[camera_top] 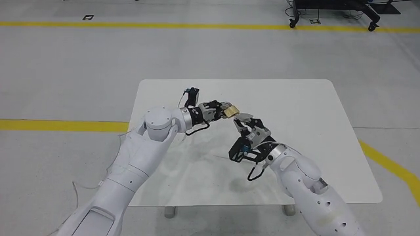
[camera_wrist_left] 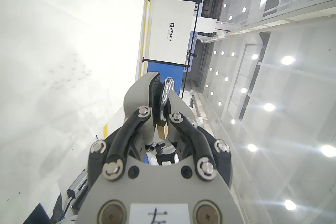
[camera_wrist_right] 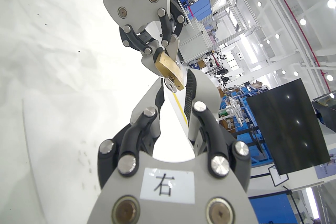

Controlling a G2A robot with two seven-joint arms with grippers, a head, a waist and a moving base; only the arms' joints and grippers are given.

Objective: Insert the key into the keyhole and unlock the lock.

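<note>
Left tool (camera_wrist_right: 160, 58) clamped lock (camera_wrist_right: 168, 68); key (camera_wrist_right: 170, 85) sat inserted, axis pointing near-right at right tool (camera_top: 245, 123), fingers (camera_wrist_right: 195, 89) apart beside key head.

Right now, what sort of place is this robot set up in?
Likely a factory or industrial test hall: yellow lane lines painted on the grey floor, stacks of blue bins in the background, and a high ceiling with rows of round lights.
</note>
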